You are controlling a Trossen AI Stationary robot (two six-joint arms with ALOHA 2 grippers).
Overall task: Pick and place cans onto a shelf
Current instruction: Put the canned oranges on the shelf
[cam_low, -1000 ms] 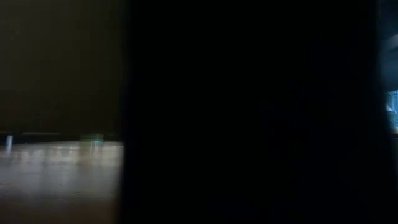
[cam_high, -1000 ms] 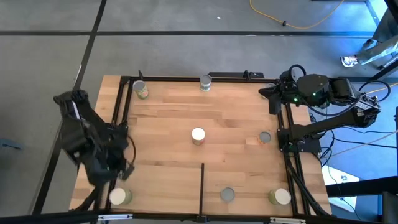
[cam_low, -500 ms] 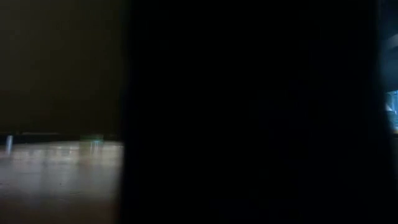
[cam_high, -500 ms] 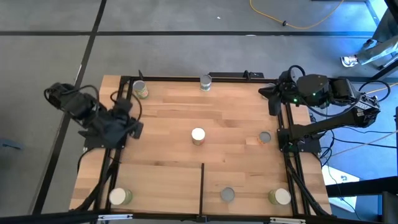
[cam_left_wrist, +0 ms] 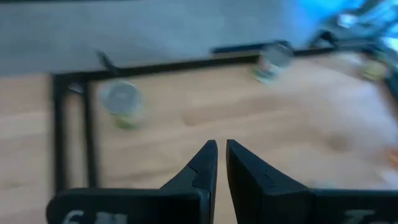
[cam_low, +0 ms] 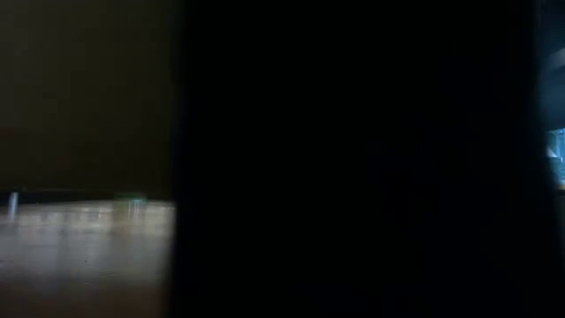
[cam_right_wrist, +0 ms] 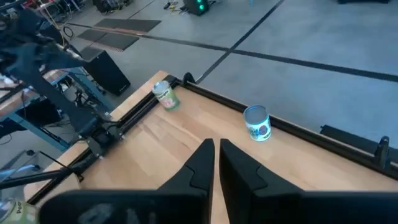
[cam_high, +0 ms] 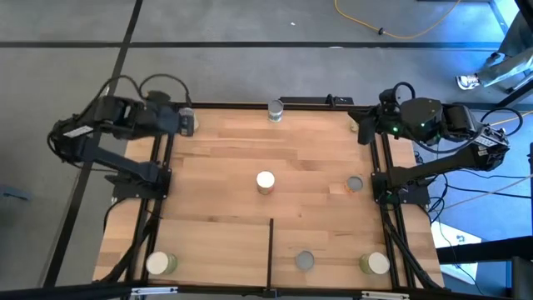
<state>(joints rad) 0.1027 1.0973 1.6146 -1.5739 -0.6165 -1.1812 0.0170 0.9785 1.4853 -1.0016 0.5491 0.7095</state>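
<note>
Dark left arm folds at the table's (cam_high: pixel 216 167) far left corner, its narrow, empty tool (cam_left_wrist: pixel 221 155) beside a green-sided can (cam_high: pixel 188 122); right tool (cam_right_wrist: pixel 216 152), also narrow, waits at the far right corner.

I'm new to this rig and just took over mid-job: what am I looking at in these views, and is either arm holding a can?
Two dark robot arms flank a wood-plank table framed by black rails. The overhead picture shows it all; the table-level picture is almost wholly dark; the other two come from wrist cameras.

The left gripper sits at the far-left corner near a green-sided can, jaws shut and empty. The right gripper waits at the far-right corner, also shut and empty.

Other cans stand apart on the planks, one white-topped can near the middle.
</note>
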